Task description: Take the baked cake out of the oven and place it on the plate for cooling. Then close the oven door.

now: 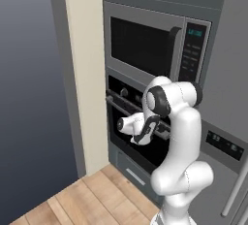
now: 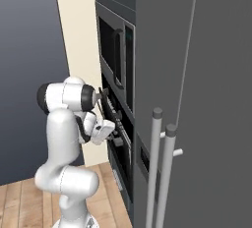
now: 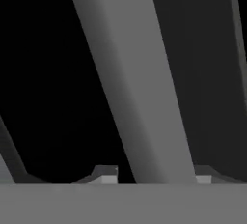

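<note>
Reaching forward at mid height, the white arm holds its gripper (image 1: pixel 156 131) right at the front of the oven (image 1: pixel 140 122), which sits in the tall grey cabinet below the silver-framed microwave (image 1: pixel 155 47). In the left base view the oven door (image 1: pixel 138 136) stands upright and shut, its long silver bar handle (image 1: pixel 121 105) running across just under the two knobs, and the hand meets that bar toward its right end. In the right base view the gripper (image 2: pixel 117 132) is pressed up against the oven's front, beside the grey refrigerator (image 2: pixel 197 99) with its two vertical handles. In the hand view the bar handle (image 3: pixel 140 97) runs as a slanted grey band between the two fingertips (image 3: pixel 107 174), which straddle it; whether they already pinch it, I cannot tell.
</note>
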